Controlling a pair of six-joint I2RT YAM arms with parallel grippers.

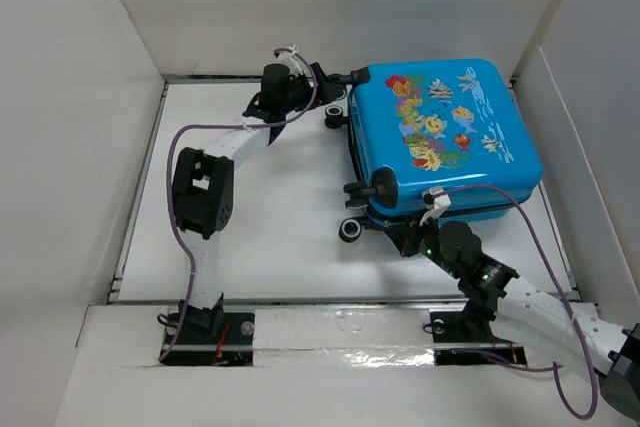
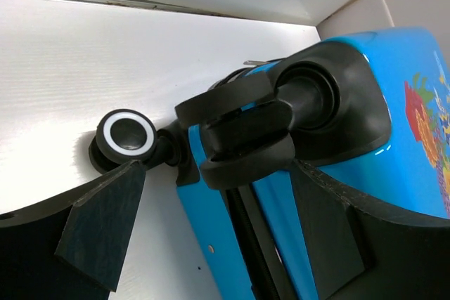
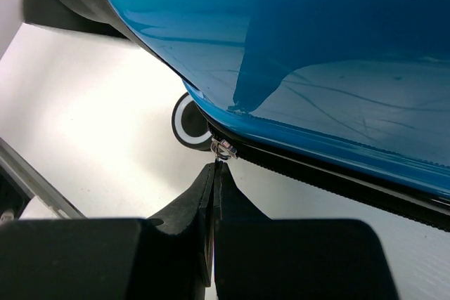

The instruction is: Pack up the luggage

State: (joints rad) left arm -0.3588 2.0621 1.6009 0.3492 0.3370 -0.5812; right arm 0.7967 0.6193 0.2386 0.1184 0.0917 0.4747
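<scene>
- Luggage [image 1: 445, 132]: lying flat and closed on the white worktop [image 1: 270, 207], toward the far right, showing the bright-blue shell with its fish-and-coral print upward and pointing the black wheels leftward.
- Taking up most of the right half of the worktop, sitting close to the white back wall [image 1: 330, 7].
- Reaching across to the far left corner of the luggage with the left tool [image 2: 216, 166], holding its fingers [image 2: 105, 223] wide apart.
- Straddling the black twin-wheel caster [image 2: 242, 138] at that corner, one finger to each side, clamping on nothing.
- Showing, just above the left-hand finger in the left wrist view, a smaller wheel with a white ring [image 2: 126, 135], sticking out sideways from the lower shell over the worktop.
- Hovering low at the near edge of the luggage with the right tool [image 3: 214, 170], pressing its fingers tight together.
- Pointing the closed tips straight at a small metal zip pull [image 3: 223, 148] at the end of the black zip line [image 3: 337, 180], sitting right up against it.
- Being unable to tell from the right wrist view whether any sliver of that pull is pinched between the tips.
- Catching another white-ringed wheel [image 3: 184, 121] just behind the pull, tucked under the curve of the blue shell.
</scene>
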